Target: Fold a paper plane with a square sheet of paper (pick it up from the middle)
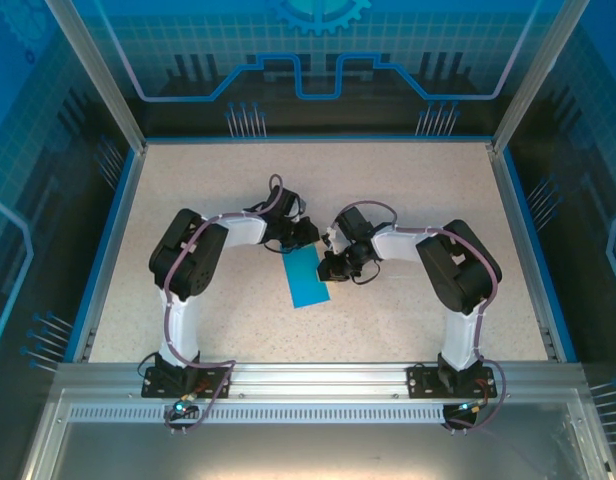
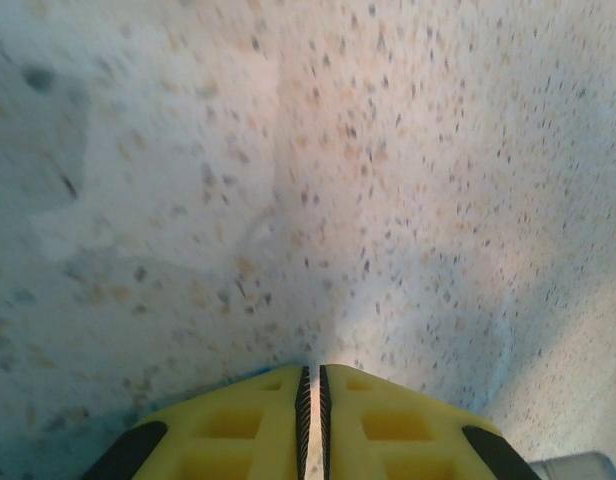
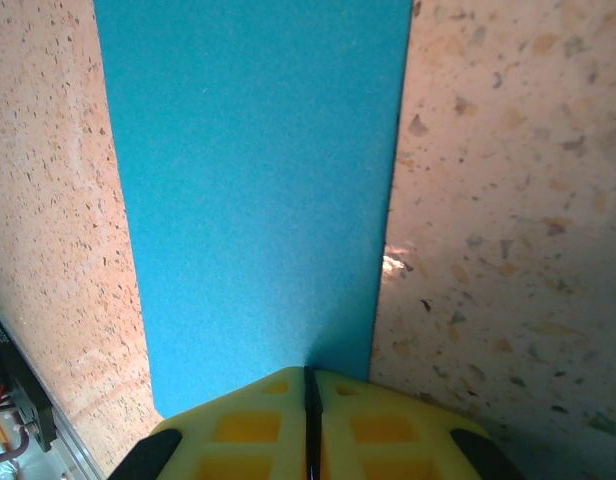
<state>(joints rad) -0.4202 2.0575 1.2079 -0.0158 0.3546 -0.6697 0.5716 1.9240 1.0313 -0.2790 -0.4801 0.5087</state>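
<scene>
Lab cell: blue panels (image 1: 318,60), aluminium frame (image 1: 308,378)

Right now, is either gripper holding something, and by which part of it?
The right gripper is shut at the edge of the blue paper, apparently pinching it there. The left gripper, shut, holds nothing I can see.

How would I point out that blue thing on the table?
Start at the speckled beige tabletop inside the blue-walled enclosure. Where the two black arms meet near its middle lies a flat teal-blue paper rectangle. Its plain bright colour sets it apart from the speckles and dark arms.
</scene>
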